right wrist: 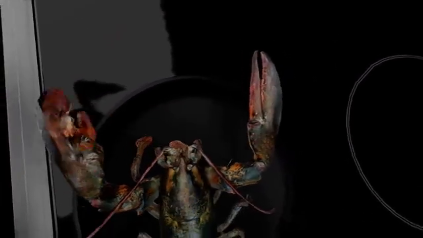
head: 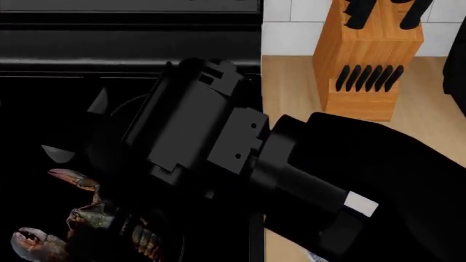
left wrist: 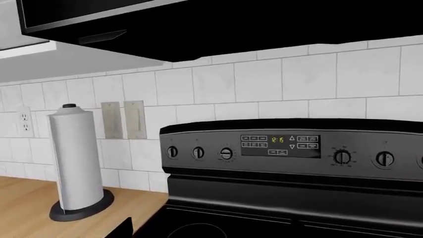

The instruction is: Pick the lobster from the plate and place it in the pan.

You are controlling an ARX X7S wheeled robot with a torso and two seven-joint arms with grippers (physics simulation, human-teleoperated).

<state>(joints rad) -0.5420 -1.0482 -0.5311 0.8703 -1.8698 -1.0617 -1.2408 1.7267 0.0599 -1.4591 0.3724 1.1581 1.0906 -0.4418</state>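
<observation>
The lobster (right wrist: 178, 188) lies with both claws stretched forward over the round black pan (right wrist: 198, 109), which is barely distinct from the stovetop. In the head view the lobster (head: 87, 224) is at the lower left, below my right gripper (head: 76, 126). Its two pointed grey fingertips (head: 98, 102) stand wide apart above the lobster and hold nothing. Of my left gripper both black fingertips show, apart, at the bottom edge of its wrist view. A pale sliver (head: 313, 256) under my right arm may be the plate; otherwise the plate is out of view.
A wooden knife block (head: 368, 60) stands on the wooden counter (head: 291, 87) right of the stove. A paper towel roll (left wrist: 76, 158) stands left of the stove, whose control panel (left wrist: 281, 146) rises at the back. A burner ring (right wrist: 370, 139) is outlined beside the pan.
</observation>
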